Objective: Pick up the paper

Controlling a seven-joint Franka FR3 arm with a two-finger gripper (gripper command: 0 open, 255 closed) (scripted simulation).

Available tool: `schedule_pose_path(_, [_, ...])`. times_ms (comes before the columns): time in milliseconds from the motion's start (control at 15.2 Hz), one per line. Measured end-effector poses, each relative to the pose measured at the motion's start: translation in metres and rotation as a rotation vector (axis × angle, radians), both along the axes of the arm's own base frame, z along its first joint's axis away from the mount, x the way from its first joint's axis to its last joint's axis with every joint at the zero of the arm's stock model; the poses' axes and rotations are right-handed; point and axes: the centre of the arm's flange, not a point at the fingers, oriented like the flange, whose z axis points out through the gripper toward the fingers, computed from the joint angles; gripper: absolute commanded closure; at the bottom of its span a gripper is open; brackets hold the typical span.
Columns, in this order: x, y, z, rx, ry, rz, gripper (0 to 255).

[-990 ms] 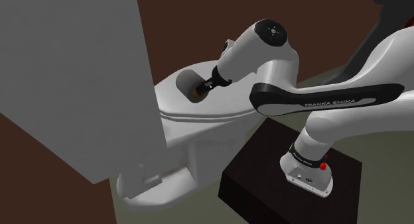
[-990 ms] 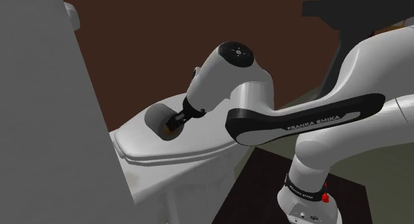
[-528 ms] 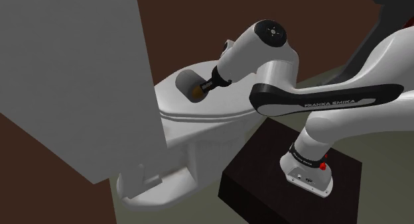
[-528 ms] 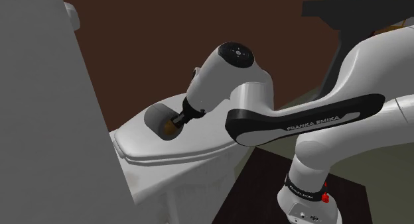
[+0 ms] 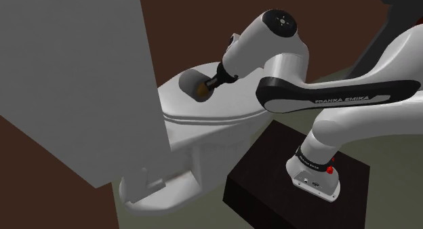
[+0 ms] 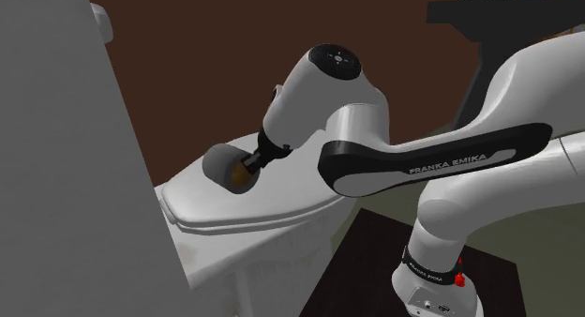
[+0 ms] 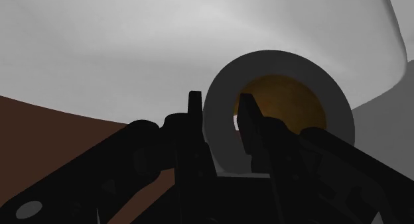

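Since the earlier frames the arm (image 5: 271,51) has risen a little, taking the paper roll (image 7: 278,62) up with it. The hand (image 7: 220,102) is closed narrow on the roll's wall, with one finger outside the grey winding and the other inside the brown core (image 7: 292,103), so the wall is pinched between them.

The roll hangs at the fingertips just over the white toilet lid (image 6: 281,188). I cannot tell whether it is fully clear of the lid or brushing it.

I judge the roll light and soft. The wound layers will give under a squeeze and may slide, while the core is the stiffer part. The present hold through the core's edge looks sound, though the roll could swing on it.

Behind the toilet stands a brown wall (image 5: 183,24).
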Motion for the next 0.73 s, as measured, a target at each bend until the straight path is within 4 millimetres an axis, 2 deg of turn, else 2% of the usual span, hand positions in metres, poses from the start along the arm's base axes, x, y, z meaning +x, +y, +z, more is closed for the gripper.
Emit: schedule_pose_path(726, [0.000, -0.001, 0.056, 0.000, 0.000, 0.000, 255])
